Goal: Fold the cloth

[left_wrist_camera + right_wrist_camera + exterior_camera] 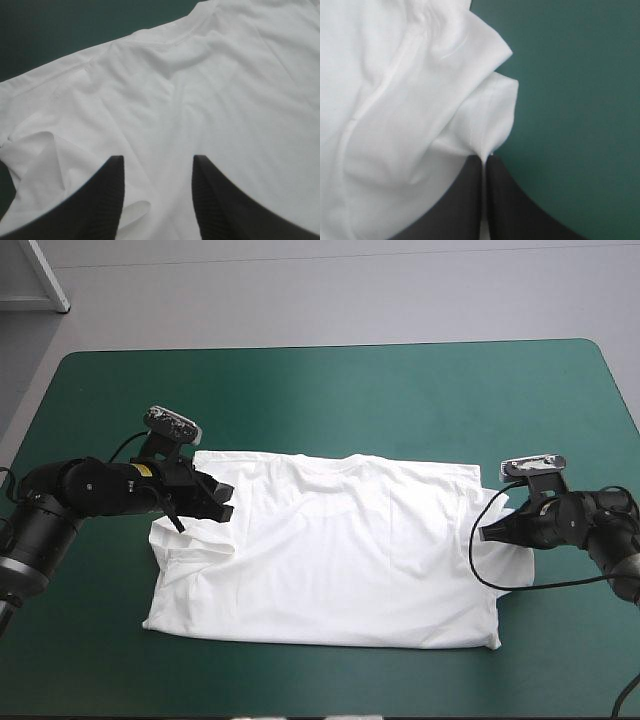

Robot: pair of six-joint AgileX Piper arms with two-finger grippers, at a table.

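The white T-shirt (330, 550) lies spread flat across the middle of the teal-green table, collar toward the far edge. My left gripper (222, 500) hovers over its left sleeve, which is folded in over the body. In the left wrist view the left gripper (157, 162) stands open, the white T-shirt (200, 95) filling the space between and ahead of the black fingers (107, 195). My right gripper (487, 531) is at the shirt's right sleeve. In the right wrist view the right gripper (484, 159) is all but shut, pinching the sleeve edge of the T-shirt (410, 100).
Bare teal-green cover (400, 390) surrounds the shirt on all sides, widest toward the far edge. Beside the right sleeve, bare teal-green cover (580, 100) shows in the right wrist view.
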